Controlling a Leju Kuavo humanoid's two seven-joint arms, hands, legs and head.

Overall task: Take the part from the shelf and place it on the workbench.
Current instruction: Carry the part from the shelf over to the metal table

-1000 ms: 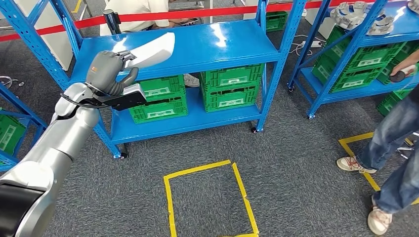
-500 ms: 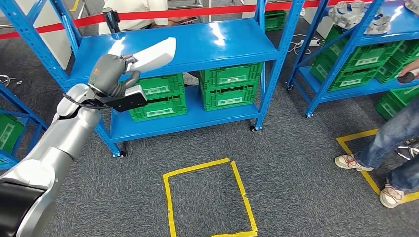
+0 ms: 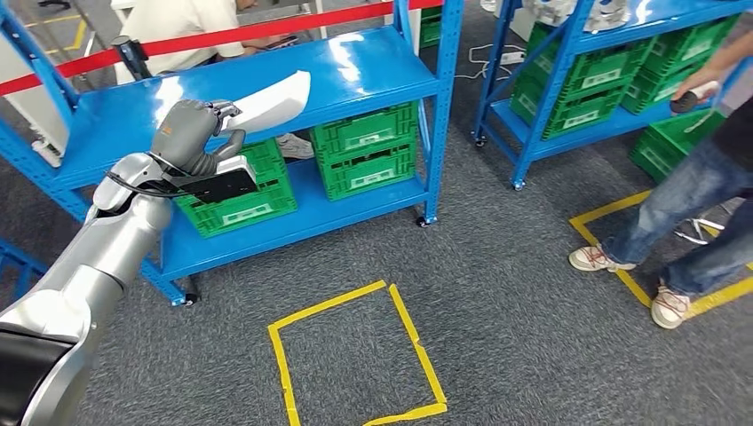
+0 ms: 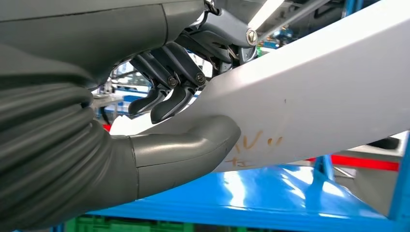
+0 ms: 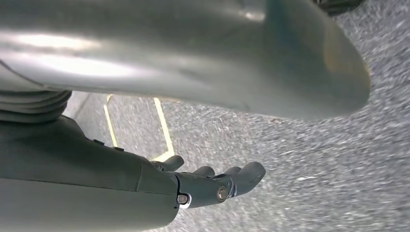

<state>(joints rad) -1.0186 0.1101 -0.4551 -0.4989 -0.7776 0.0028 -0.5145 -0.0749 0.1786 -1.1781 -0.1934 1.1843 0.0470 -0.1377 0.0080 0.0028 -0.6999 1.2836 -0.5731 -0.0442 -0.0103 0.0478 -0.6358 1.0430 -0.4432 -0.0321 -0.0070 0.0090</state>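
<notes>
Part in left hand, above shelf

Left hand [image 3: 189, 133] grips white part [image 3: 266, 100] at one end, thumb [image 4: 183, 152] under, fingers [image 4: 167, 99] over. Part sticks out from hand, held above blue shelf [image 3: 373, 67] top, not touching. Long, flat, smooth white; faint orange marks near thumb. Right hand [image 5: 212, 183] holds nothing, fingers loosely extended over carpet.

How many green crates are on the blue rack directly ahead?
4, all on the rack's lower shelf: a left stack, top over bottom, partly behind the left hand; a right stack, top over bottom.
</notes>
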